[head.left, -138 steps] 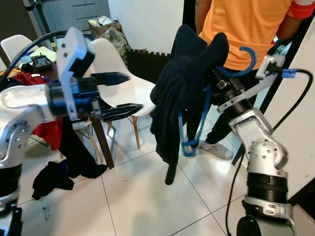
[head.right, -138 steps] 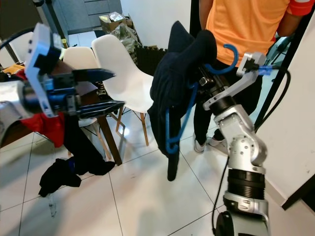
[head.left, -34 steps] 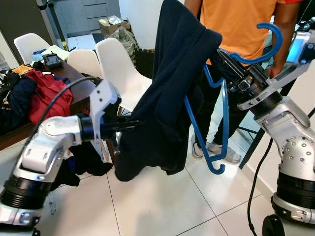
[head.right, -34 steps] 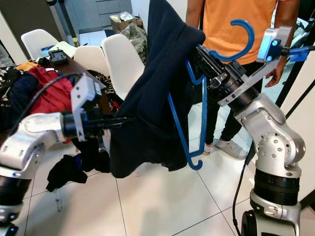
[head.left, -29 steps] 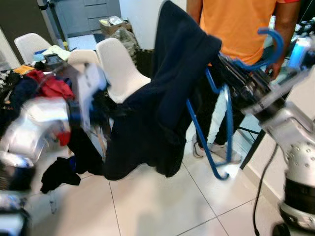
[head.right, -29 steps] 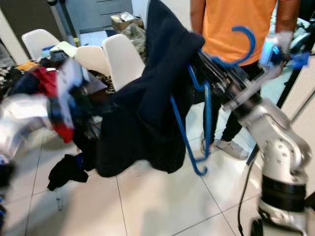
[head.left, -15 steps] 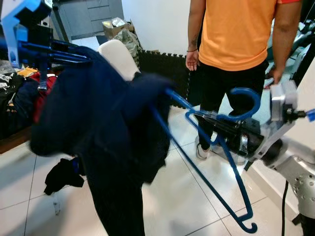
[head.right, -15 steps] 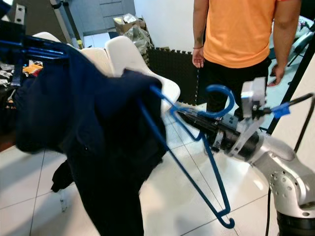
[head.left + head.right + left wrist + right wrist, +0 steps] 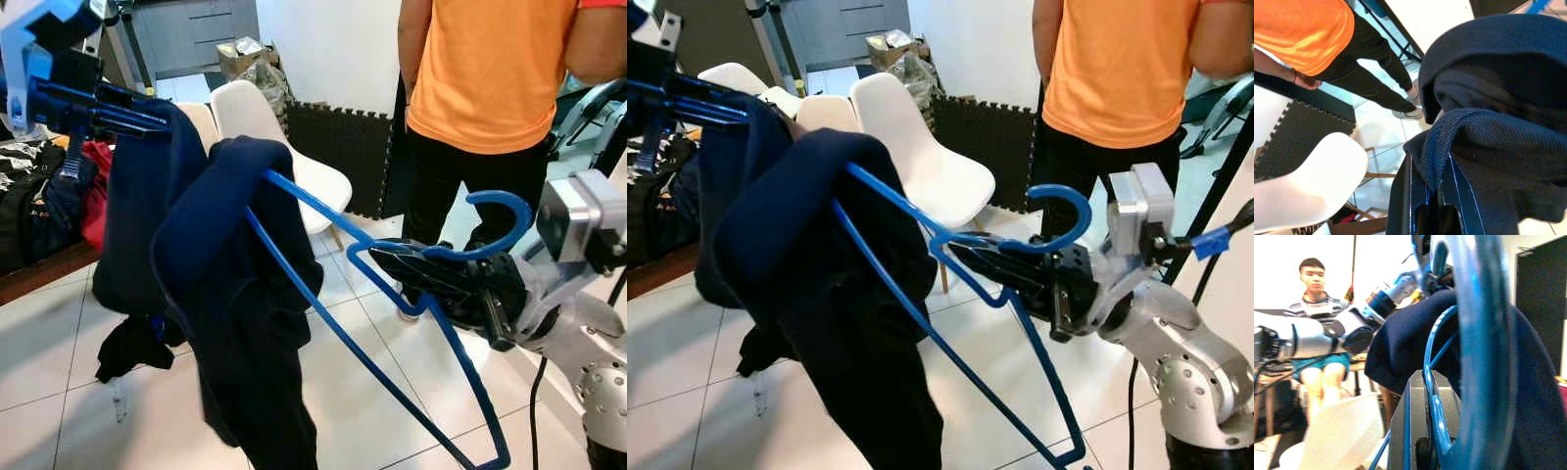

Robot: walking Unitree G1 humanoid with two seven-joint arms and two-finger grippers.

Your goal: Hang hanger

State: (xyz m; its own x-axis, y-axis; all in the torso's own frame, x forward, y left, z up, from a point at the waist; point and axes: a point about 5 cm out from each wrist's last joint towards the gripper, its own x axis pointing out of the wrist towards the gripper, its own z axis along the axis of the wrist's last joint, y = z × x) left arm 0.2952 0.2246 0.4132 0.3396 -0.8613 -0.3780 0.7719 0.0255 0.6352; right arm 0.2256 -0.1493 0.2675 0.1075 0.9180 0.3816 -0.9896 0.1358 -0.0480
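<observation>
Blue hanger (image 9: 392,362) (tilted) | right end effector (image 9: 411,266) grips neck | left end effector (image 9: 147,113) pinches navy garment (image 9: 235,323)

Under me runs a pale tiled floor (image 9: 343,392) with dark grout lines. A crumpled black garment (image 9: 127,348) lies on it to my left, and nearer me there is a small clear object (image 9: 118,401) I cannot identify. Farther off, white chairs (image 9: 284,162) stand on the tiles, with a black foam mat (image 9: 353,147) propped against the far wall behind them. A person's shoes (image 9: 407,311) stand on the tiles to the right. At far left, a wooden table (image 9: 39,279) carries a heap of red and dark clothes (image 9: 59,191).
</observation>
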